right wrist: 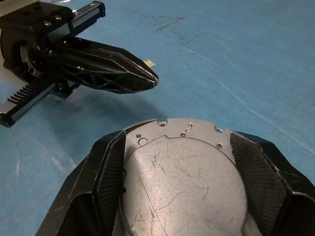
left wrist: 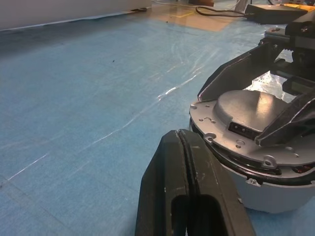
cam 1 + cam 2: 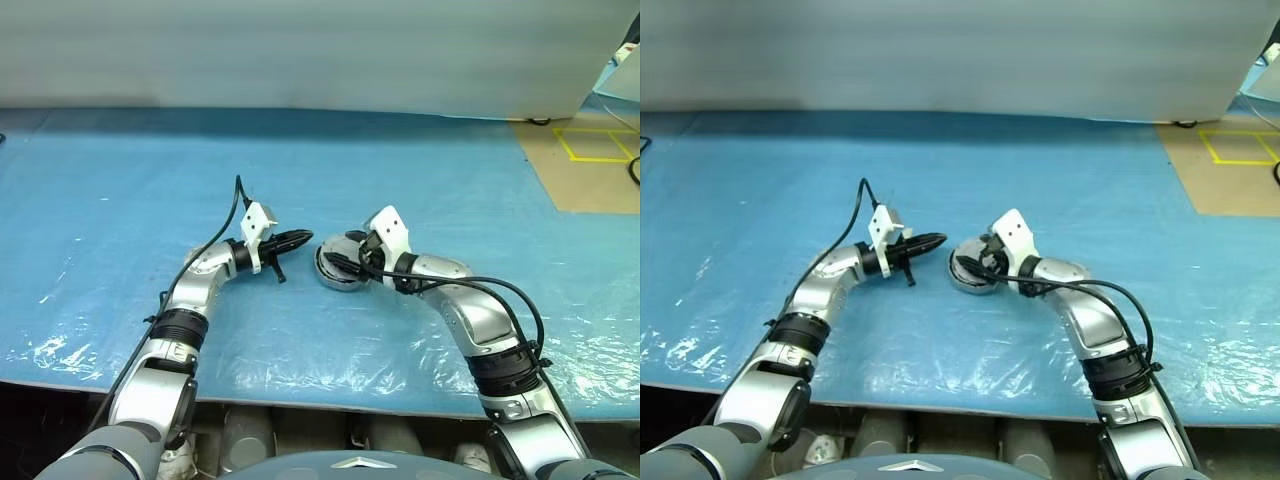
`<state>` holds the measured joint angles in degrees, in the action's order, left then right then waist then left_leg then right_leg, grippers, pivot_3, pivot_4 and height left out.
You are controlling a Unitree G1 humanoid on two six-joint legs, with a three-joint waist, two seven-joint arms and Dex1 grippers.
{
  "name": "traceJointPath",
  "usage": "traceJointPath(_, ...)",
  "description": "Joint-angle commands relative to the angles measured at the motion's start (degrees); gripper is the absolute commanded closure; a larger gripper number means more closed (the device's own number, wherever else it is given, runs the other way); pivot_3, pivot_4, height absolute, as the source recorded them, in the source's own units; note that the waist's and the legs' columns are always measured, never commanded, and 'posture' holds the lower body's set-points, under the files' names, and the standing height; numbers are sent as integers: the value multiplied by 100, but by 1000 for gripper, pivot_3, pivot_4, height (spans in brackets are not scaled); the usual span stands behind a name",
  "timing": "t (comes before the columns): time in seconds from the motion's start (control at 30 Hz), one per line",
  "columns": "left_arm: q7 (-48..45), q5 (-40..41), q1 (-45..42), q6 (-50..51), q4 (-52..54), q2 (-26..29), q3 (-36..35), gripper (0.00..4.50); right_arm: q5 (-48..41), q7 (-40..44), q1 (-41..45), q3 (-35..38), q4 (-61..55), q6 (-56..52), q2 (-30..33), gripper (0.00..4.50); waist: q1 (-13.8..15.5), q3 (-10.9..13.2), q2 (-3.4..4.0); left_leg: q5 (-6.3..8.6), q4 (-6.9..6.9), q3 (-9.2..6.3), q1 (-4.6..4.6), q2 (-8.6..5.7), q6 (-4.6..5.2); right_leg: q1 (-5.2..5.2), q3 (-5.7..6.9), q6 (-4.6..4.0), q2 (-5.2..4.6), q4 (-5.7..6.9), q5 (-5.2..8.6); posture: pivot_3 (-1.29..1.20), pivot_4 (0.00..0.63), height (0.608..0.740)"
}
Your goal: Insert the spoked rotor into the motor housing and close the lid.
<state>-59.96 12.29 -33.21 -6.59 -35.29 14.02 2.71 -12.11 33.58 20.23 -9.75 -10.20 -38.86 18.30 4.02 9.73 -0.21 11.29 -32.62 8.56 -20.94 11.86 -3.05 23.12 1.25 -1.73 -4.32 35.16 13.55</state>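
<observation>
Two grippers meet at the motor housing, which sits on the blue plastic-covered table in front of the robot. On top of the housing lies the lid, plain scratched grey face up (its rim of small holes shows past the raised centre), not quite flush, with a dark gap showing under its rim in the left wrist view. The right gripper reaches over the housing from its right, its two black fingers spread wide and set against opposite edges of the lid, grasping it. The left gripper is just to the left of the housing, level, its fingers pressed together to a point and holding nothing; its tip is close to the housing's rim, but not touching it.
</observation>
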Motion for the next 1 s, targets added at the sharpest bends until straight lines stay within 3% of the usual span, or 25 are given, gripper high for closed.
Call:
traceJointPath(0.03, -4, -13, -23, -142, 8, 36, -10, 4500, -61, -246, -227, -35, -259, -372, -110, 1467, 1, 0, 0, 0, -1, 0, 0, 0, 0, -1, 0, 0, 0, 0, 0, 0, 150, 740)
traceJointPath(0.13, -3, -21, -28, -156, -15, 34, -10, 4500, 76, -384, -348, -225, -434, -412, -102, 1467, 3, 0, 0, 0, -2, 0, 0, 0, -1, -1, 0, 0, 0, 0, 0, 0, 150, 740)
traceJointPath(0.23, 3, -35, -35, -174, -41, 21, -7, 4500, 220, -65, -490, -559, -597, 257, 87, 1467, 5, 0, 0, 0, 4, 0, 0, -1, -2, -1, 0, 2, 0, -2, -1, 0, 150, 740)
traceJointPath(0.67, -6, -102, -98, -262, -172, -50, 7, 4500, 334, 706, -102, -510, -49, 1229, 643, 1467, 0, 0, 0, 1, 18, 0, -2, -2, -1, 0, 2, 22, 0, -10, -13, 0, 150, 740)
traceJointPath(0.83, 10, -109, -73, -270, -150, -60, 10, 4500, 374, 106, 218, -171, 242, 562, 436, 1467, -1, 0, 0, 0, 8, -1, -3, -2, 0, 0, 2, 18, 0, -4, -11, 0, 150, 740)
traceJointPath(1.0, 26, -126, -8, -275, -118, -46, 23, 4500, 5, -256, 166, 96, -264, -217, 46, 1467, 9, 0, 0, 0, -3, -1, -5, -1, 0, 0, 0, 1, -1, 0, -1, 0, 150, 740)
